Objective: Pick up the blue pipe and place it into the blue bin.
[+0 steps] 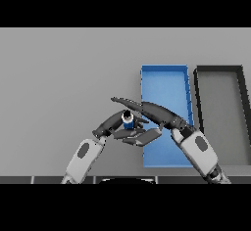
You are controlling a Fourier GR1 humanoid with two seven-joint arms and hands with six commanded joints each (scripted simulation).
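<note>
The blue pipe [128, 123], short and upright with a dark top, is just left of the blue bin [164, 80], near its left wall. My right hand [161, 114] comes in from the lower right. Its long fingers arch over the pipe and its thumb lies below, not yet pinching the pipe between them. My left hand [111, 124] comes in from the lower left with its fingers gripping the pipe. It is at the pipe's left side. The pipe's lower part is hidden by fingers.
A black bin [219, 80] stands to the right of the blue bin, almost touching it. Bare grey table [63, 78] stretches to the left and behind the hands.
</note>
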